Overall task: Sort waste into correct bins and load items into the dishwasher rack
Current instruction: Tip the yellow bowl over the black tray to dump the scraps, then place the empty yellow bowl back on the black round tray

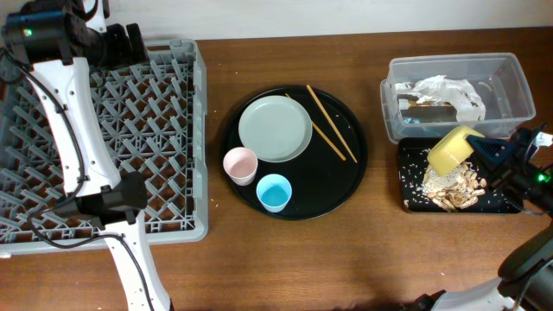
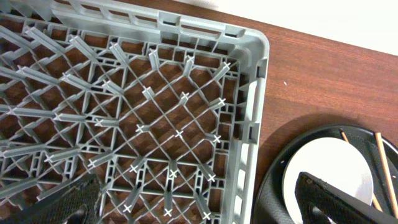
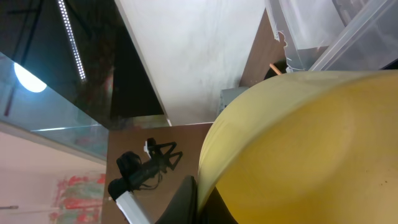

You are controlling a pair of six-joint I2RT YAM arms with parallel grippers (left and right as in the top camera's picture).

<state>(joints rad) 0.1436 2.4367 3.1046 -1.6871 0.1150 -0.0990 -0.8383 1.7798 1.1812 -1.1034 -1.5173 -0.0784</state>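
Yellow bowl (image 3: 298, 149) fills the right wrist view, the right claw (image 1: 477, 149) clamped on its rim, tilted over the black tray (image 1: 408, 173) of scraps (image 1: 449, 183). Left claw (image 1: 128, 41), spread wide, hovers over the rack (image 2: 249, 124) corner.

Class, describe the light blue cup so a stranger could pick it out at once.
Start at the round black tray right of the grey rack. From overhead, two small cups stand below its pale plate. The light blue cup is the lower one, unlike the pink cup beside it.

Overhead top-down; left wrist above rack (image 2: 252, 134); right wrist against bowl (image 3: 311, 149).
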